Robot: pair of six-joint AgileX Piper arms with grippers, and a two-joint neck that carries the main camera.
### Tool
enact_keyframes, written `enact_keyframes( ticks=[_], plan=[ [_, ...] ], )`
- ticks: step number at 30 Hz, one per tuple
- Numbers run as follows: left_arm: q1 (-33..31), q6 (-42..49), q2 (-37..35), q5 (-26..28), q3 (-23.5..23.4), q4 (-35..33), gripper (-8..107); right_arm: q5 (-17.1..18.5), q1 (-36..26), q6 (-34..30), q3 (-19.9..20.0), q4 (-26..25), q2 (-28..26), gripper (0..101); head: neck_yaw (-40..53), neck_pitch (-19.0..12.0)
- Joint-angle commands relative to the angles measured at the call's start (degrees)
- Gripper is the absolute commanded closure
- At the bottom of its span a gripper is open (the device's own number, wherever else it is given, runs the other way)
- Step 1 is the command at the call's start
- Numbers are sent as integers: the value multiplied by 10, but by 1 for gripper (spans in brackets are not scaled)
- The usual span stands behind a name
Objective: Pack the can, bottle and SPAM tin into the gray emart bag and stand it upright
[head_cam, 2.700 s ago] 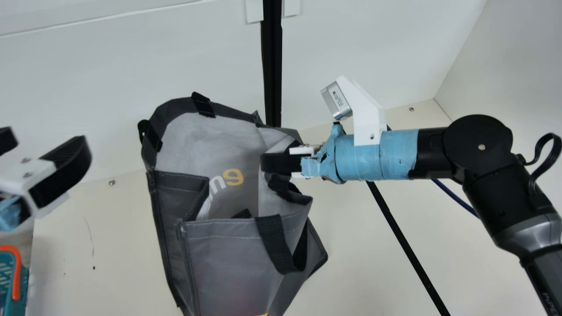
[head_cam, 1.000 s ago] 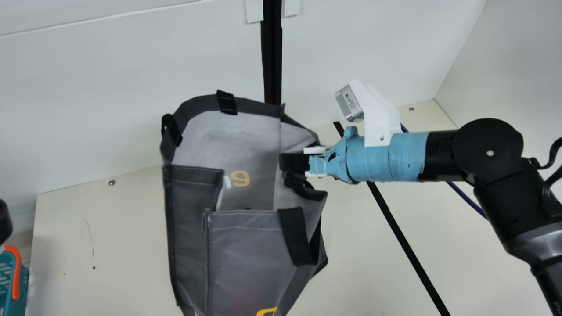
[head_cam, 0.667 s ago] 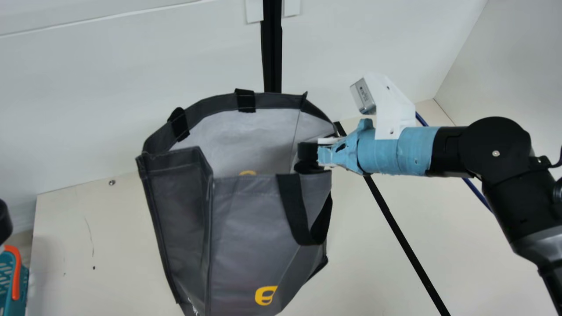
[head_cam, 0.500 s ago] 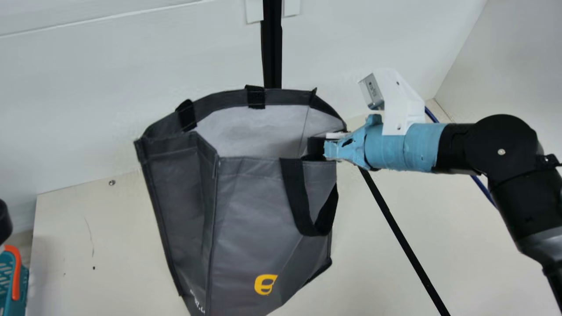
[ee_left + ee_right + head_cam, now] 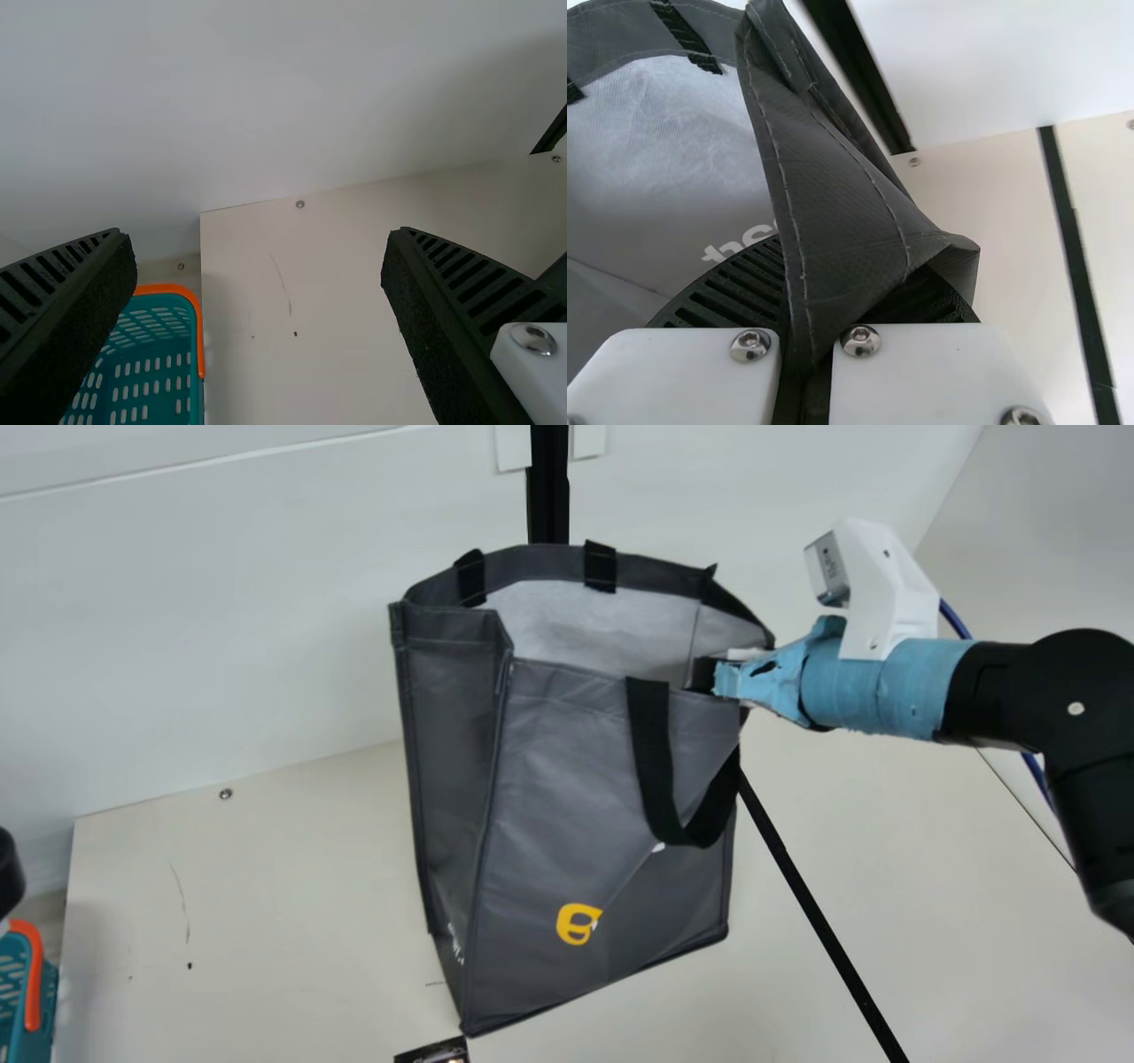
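Observation:
In the main view my right gripper [image 5: 713, 675] is at the gray emart bag's right side rim. The gray bag [image 5: 567, 797] has its mouth up and spread wide, its near handle hanging down the front; whether its base touches the table I cannot tell. The right wrist view has the right gripper [image 5: 819, 297] shut on a folded side edge of the bag [image 5: 824, 195]. At the main view's left edge is a dark part of my left gripper [image 5: 9, 872]; in the left wrist view the left gripper [image 5: 257, 243] is open with nothing between its fingers.
A dark printed item [image 5: 434, 1052] pokes in at the main view's bottom edge, near the bag's lower corner. A teal basket with an orange rim [image 5: 34, 974] stands at the far left. Behind the bag are a white wall and a black post [image 5: 549, 496].
The right arm has moved right and up with the bag's rim, and the bag has swung more upright, its lower edge coming into view. The left gripper has withdrawn leftward. The dark printed item has appeared.

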Motion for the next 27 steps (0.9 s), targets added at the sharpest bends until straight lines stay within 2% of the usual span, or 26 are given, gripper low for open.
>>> enact_keyframes(
  ticks=[1, 13, 27],
  plan=[
    [0, 0, 0, 0, 0, 0, 9, 3, -12, -1, -7, -1, 2, 101, 0, -13],
    [0, 0, 0, 0, 0, 0, 9, 38, -91, -23, -59, -8, 27, 101, 0, -13],
    [0, 0, 0, 0, 0, 0, 9, 91, -205, -58, -146, 1, 78, 101, 0, -13]
  ],
)
